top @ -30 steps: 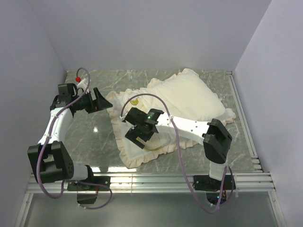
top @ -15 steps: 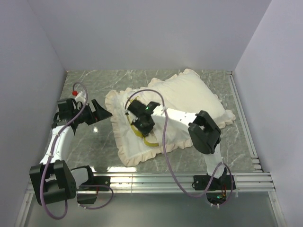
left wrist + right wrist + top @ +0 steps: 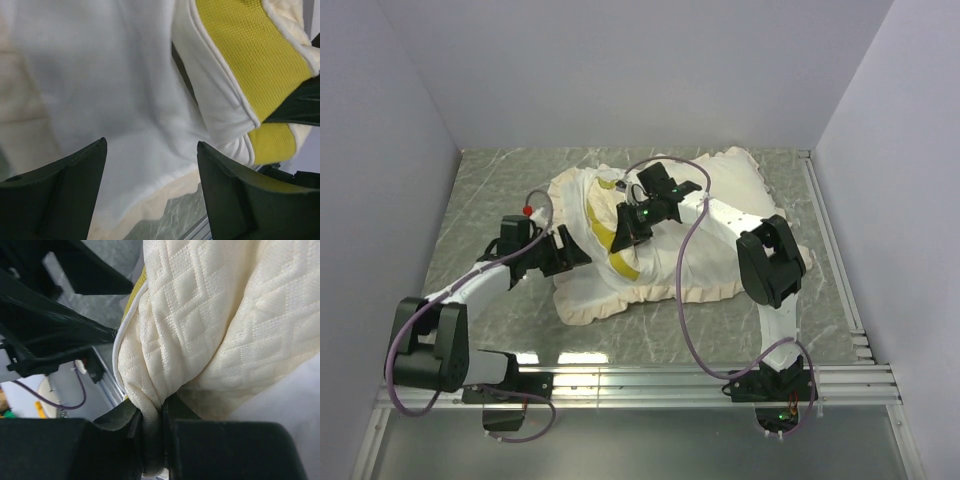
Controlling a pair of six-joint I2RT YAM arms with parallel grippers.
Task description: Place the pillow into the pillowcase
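The pillowcase (image 3: 710, 260), white with cream ruffled trim, lies bunched across the middle of the table. The pillow (image 3: 620, 262) shows at its left part as a yellow edge band with quilted cream fabric above it. My right gripper (image 3: 628, 222) hangs over that spot, shut on a pinched fold of the pillow's quilted cream face (image 3: 200, 315), which is squeezed between its jaws (image 3: 152, 415). My left gripper (image 3: 582, 250) sits low at the pillowcase's left edge, open. Between its dark fingers (image 3: 151, 145) I see white pillowcase fabric (image 3: 100, 75) and beige trim, with the pillow's yellow mesh band (image 3: 250, 55) further right.
The grey marble table (image 3: 500, 190) is walled at the back and on both sides. A metal rail (image 3: 650, 375) runs along the near edge by the arm bases. Purple cables (image 3: 685, 290) loop from both arms over the fabric.
My right gripper closed on the pillow and pulled it toward the back, bunching the pillowcase. My left arm swung right and down to the pillowcase's left edge.
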